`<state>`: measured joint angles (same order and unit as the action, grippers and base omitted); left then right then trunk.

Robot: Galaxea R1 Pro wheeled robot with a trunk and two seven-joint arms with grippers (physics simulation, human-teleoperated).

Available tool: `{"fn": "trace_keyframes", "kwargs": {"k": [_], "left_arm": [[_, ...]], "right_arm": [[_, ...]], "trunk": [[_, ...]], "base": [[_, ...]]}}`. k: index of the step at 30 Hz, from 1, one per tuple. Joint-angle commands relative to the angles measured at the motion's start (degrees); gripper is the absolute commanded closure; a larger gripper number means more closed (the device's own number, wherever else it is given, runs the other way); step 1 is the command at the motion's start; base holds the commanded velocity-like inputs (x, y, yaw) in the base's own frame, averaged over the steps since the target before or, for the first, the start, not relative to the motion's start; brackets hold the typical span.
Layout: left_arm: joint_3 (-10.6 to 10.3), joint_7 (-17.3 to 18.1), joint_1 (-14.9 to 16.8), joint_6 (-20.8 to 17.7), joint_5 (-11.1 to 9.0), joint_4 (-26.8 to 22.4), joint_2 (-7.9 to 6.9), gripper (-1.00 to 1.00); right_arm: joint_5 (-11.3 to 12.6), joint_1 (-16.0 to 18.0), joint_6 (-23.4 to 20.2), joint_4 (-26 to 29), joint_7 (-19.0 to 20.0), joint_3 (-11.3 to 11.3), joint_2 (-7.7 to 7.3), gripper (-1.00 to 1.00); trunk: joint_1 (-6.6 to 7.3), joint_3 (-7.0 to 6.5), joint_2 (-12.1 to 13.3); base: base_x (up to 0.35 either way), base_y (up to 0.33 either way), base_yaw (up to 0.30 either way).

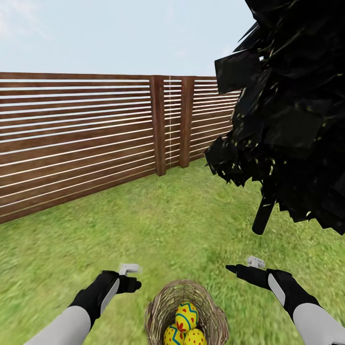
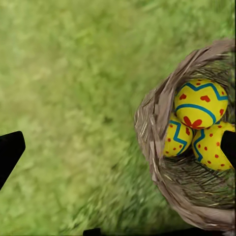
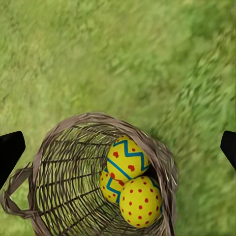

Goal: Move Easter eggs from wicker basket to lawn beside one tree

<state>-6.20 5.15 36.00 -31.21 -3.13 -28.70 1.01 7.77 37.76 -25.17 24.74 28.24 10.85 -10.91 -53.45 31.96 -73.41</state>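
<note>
Three yellow Easter eggs lie clustered inside the wicker basket on the lawn.

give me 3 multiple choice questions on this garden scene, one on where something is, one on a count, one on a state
1. Where is the wicker basket?
A. on the lawn between both grippers
B. against the fence
C. under the dark tree

2. How many Easter eggs lie in it?
A. one
B. two
C. three

3. What state is the right gripper in?
A. shut on an egg
B. open, holding nothing
C. shut on the basket rim

Answers:
1 A, the head view shows it on grass between the arms.
2 C, three yellow eggs show in both wrist views.
3 B, its fingertips stand wide apart above the basket.
</note>
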Motion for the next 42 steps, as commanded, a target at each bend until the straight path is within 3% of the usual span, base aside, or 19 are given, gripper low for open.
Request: {"fn": "trace_keyframes", "kwargs": {"k": [1,4,7,15,42], "left_arm": [[-0.2,-0.1,0.0,-0.3,-0.2,0.3,0.64,-1.0],[-0.3,-0.1,0.0,-0.5,-0.2,1.6,2.13,-1.0],[-0.3,-0.1,0.0,-0.8,-0.3,2.5,2.53,-1.0],[-0.3,-0.7,0.0,-1.4,-0.2,3.1,2.67,-1.0],[-0.2,-4.2,0.0,-1.5,-0.4,3.0,2.76,-1.0]], "right_arm": [[0.4,0.0,-0.5,0.0,0.1,0.2,0.02,-1.0],[0.4,0.0,-0.5,0.0,0.1,0.2,-0.02,-1.0],[0.5,0.0,-0.5,0.0,0.2,0.3,-0.06,-1.0],[0.5,0.0,-0.5,-0.1,0.1,0.2,0.0,-1.0],[0.3,0.0,-0.7,-0.1,0.0,0.3,0.02,-1.0]], "trunk": [[-0.23,0.24,-0.4],[-0.66,0.54,-1.3],[-0.66,0.4,-1.3],[-2.42,1.55,-4.5],[-8.35,6.38,-15.3]], "base": [[0.0,0.0,0.0],[0.0,0.0,-0.069],[0.0,0.0,-0.183],[0.0,0.0,-0.147],[-0.046,0.0,-0.002]]}}
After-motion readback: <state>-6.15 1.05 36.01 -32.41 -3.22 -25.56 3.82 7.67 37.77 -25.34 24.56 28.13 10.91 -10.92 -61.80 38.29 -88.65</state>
